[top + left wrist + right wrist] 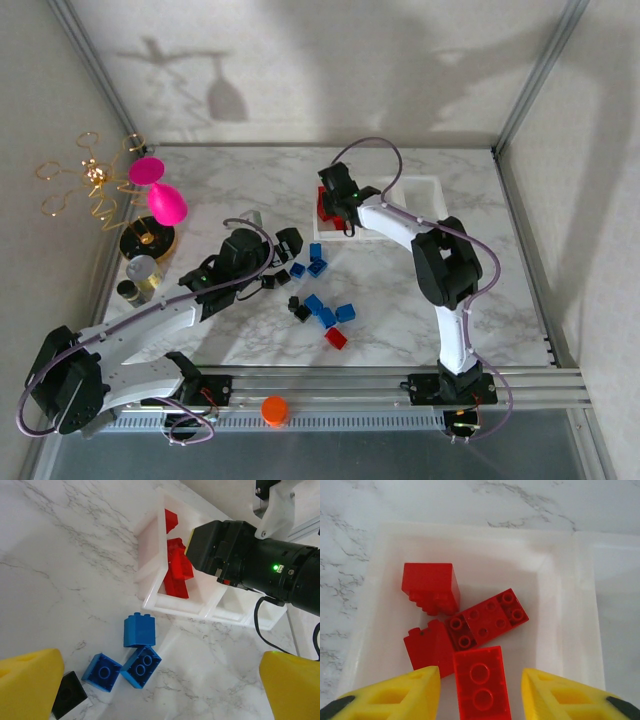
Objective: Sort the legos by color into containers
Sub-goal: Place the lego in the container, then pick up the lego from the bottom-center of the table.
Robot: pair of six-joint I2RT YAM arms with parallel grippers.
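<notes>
1. Three joined containers [432, 182] stand at about one o'clock from the table centre in the top view. The right gripper [335, 207] hangs over their left compartment, where red legos [324, 208] lie. Loose blue legos [317, 266], black legos [298, 308] and one loose red brick [336, 338] lie on the marble at about six o'clock from it. The left gripper [288, 243] is near them.
2. From the left wrist, the left gripper [162, 680] is wide open and holds nothing. Blue legos [139, 630] are at twelve o'clock, the containers [150, 530] beyond them.
3. From the right wrist, the right gripper [480, 680] is partly open. A red brick [481, 687] lies between its fingers [395, 695] with a gap on each side, so I judge that nothing is gripped. Three other red legos [487, 617] lie at twelve o'clock in the same compartment. The step in hand is placing a red piece. The next move needs a straight lift out of the bin, then wider jaws over the loose red brick without pushing its blue neighbours.
</notes>
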